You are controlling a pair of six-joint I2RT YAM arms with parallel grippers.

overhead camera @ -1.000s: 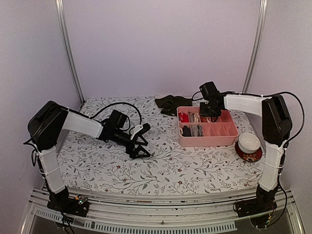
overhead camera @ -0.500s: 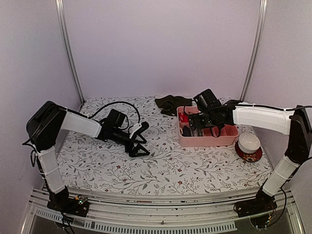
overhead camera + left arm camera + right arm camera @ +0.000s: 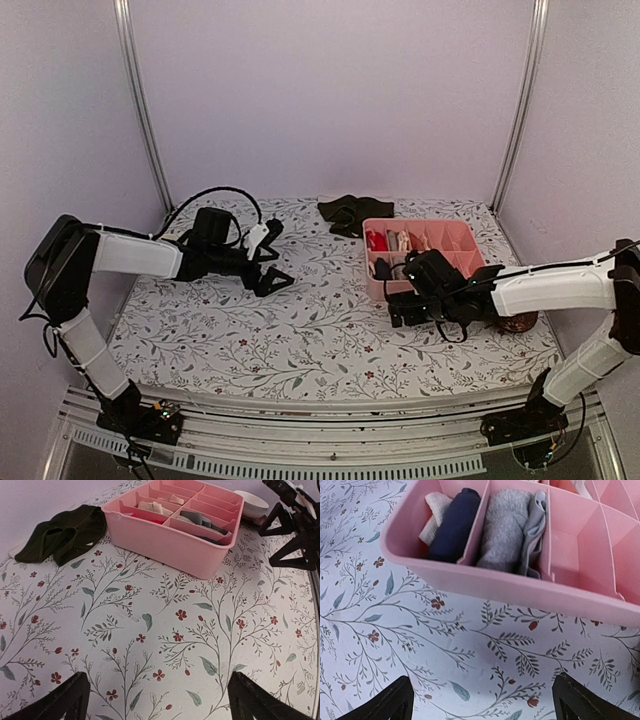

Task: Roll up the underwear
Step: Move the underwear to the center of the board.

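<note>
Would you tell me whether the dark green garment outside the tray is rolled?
Unrolled: the dark green garment lies loose and crumpled on the tablecloth.

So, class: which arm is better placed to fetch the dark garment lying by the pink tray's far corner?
Left, probably. The left gripper is open, with only table between it and the dark garment; the right gripper sits on the pink tray's near side, tray in its way.

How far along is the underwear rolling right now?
Not finished: rolled pieces, including a grey roll and a navy roll, sit in the pink tray. In hand: nothing; left claw and right claw are open, empty. Left: the dark olive garment lies unrolled beside the tray.
</note>
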